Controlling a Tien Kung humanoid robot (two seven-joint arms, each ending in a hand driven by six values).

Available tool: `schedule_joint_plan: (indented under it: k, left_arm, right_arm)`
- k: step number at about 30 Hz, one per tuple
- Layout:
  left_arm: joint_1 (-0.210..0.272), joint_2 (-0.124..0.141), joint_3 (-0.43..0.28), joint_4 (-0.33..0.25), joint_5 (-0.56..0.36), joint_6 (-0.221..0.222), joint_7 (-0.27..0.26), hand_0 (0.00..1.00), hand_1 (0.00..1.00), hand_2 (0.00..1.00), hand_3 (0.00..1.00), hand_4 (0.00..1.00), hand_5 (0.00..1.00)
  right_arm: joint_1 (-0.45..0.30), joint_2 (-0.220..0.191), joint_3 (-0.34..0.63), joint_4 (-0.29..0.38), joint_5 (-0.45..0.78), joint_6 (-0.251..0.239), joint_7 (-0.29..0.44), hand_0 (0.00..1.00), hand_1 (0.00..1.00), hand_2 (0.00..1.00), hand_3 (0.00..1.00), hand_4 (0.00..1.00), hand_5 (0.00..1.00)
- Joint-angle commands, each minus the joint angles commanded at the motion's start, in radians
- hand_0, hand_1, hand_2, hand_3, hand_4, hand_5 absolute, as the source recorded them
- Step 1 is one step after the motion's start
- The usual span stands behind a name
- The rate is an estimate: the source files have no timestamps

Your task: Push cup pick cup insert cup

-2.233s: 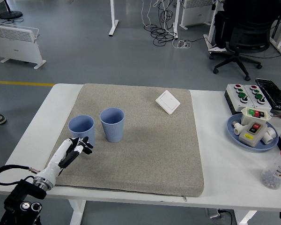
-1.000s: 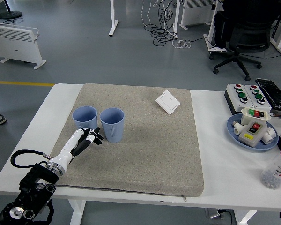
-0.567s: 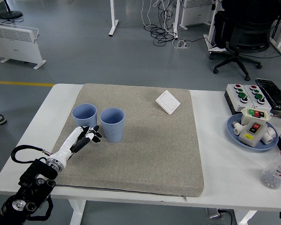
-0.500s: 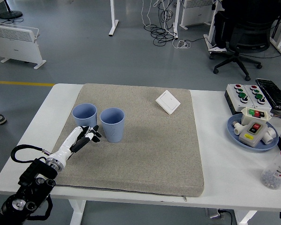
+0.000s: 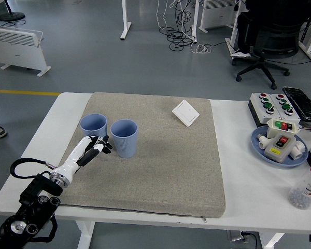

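Observation:
Two ribbed blue cups stand upright side by side on the grey mat (image 5: 160, 171). The left cup (image 5: 93, 128) is slightly farther back, and the right cup (image 5: 124, 138) stands almost against it. My left hand (image 5: 95, 146) reaches in from the lower left, white-backed with black fingers. Its fingertips (image 5: 103, 141) lie just in front of the left cup's base, near the gap between the cups. The fingers are loosely extended and hold nothing. The right arm does not show.
A white switch plate (image 5: 185, 113) lies at the mat's far side. On the right of the white table are a button box (image 5: 272, 106), a blue plate (image 5: 259, 145) with switch parts, a black remote (image 5: 302, 104) and a red-capped jar (image 5: 308, 188).
The left cup has been pushed farther back and right, closer to the other cup. My left hand followed it forward and, over the last half second, edged a little closer to it.

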State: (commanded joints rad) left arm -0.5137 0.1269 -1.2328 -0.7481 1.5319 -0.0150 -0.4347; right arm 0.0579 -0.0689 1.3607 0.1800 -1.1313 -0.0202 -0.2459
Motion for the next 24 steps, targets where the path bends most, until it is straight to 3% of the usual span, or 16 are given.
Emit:
schedule_joint_plan:
  k: [4, 5, 7, 10, 11, 12, 13, 16, 17, 20, 22, 23, 24]
  left_arm:
    - [0.030, 0.045, 0.023, -0.141, -0.023, 0.034, -0.044, 0.478, 0.450, 0.437, 0.444, 0.584, 0.998]
    - [0.032, 0.054, 0.028, -0.185, -0.024, 0.040, -0.051, 0.432, 0.434, 0.427, 0.434, 0.684, 0.998]
    - [0.023, 0.079, 0.046, -0.269, -0.022, 0.052, -0.056, 0.432, 0.434, 0.427, 0.434, 0.684, 0.998]
    - [-0.018, 0.114, 0.075, -0.386, -0.004, 0.061, -0.042, 0.432, 0.434, 0.427, 0.434, 0.684, 0.998]
    - [-0.047, 0.130, 0.089, -0.430, 0.021, 0.054, -0.018, 0.606, 0.595, 0.599, 0.583, 0.829, 0.851]
    - [-0.062, 0.136, 0.094, -0.462, 0.034, 0.052, -0.006, 0.606, 0.595, 0.599, 0.583, 0.829, 0.851]
    - [-0.093, 0.148, 0.105, -0.493, 0.067, 0.022, 0.028, 0.606, 0.595, 0.599, 0.583, 0.829, 0.851]
    - [-0.198, 0.164, 0.153, -0.490, 0.191, -0.085, 0.151, 0.606, 0.595, 0.599, 0.583, 0.829, 0.851]
    - [-0.227, 0.166, 0.165, -0.482, 0.230, -0.113, 0.190, 0.870, 0.848, 0.941, 0.846, 0.948, 0.768]
    - [-0.327, 0.170, 0.240, -0.416, 0.360, -0.208, 0.308, 0.870, 0.848, 0.941, 0.846, 0.948, 0.768]
    - [-0.379, 0.167, 0.290, -0.374, 0.444, -0.258, 0.353, 0.870, 0.848, 0.941, 0.846, 0.948, 0.768]
    - [-0.401, 0.163, 0.315, -0.351, 0.482, -0.279, 0.368, 0.941, 0.937, 0.998, 0.921, 0.998, 0.711]
    - [-0.421, 0.160, 0.338, -0.328, 0.516, -0.296, 0.377, 0.941, 0.937, 0.998, 0.921, 0.998, 0.711]
  right_arm:
    - [0.005, 0.000, 0.005, 0.000, 0.008, -0.002, 0.002, 0.694, 0.597, 0.609, 0.544, 0.101, 0.441]
    - [0.006, 0.000, 0.006, 0.000, 0.008, -0.002, 0.003, 0.694, 0.596, 0.609, 0.544, 0.100, 0.440]
    - [0.008, -0.001, 0.007, 0.000, 0.010, -0.002, 0.003, 0.694, 0.596, 0.609, 0.544, 0.100, 0.440]
    - [0.009, -0.002, 0.008, 0.000, 0.012, -0.002, 0.003, 0.694, 0.596, 0.609, 0.544, 0.100, 0.440]
    - [0.010, -0.002, 0.008, 0.000, 0.012, -0.002, 0.002, 0.694, 0.596, 0.609, 0.544, 0.100, 0.440]
    - [0.010, -0.002, 0.008, 0.000, 0.012, -0.002, 0.002, 0.694, 0.596, 0.609, 0.544, 0.100, 0.440]
    - [0.009, -0.003, 0.007, 0.000, 0.014, -0.002, 0.001, 0.694, 0.596, 0.609, 0.544, 0.100, 0.440]
    - [0.008, -0.004, 0.005, 0.000, 0.013, 0.000, -0.001, 0.694, 0.596, 0.609, 0.544, 0.100, 0.440]
    - [0.007, -0.005, 0.004, 0.000, 0.012, 0.000, -0.002, 0.694, 0.596, 0.609, 0.544, 0.100, 0.440]
    - [0.004, -0.007, -0.004, 0.000, 0.019, 0.001, -0.002, 0.694, 0.596, 0.609, 0.544, 0.100, 0.440]
    - [0.003, -0.008, -0.008, 0.000, 0.025, 0.002, -0.003, 0.694, 0.596, 0.609, 0.544, 0.100, 0.440]
    - [0.002, -0.009, -0.009, 0.000, 0.026, 0.002, -0.003, 0.694, 0.596, 0.609, 0.544, 0.100, 0.440]
    - [0.001, -0.009, -0.010, 0.000, 0.027, 0.003, -0.003, 0.694, 0.596, 0.609, 0.544, 0.100, 0.440]
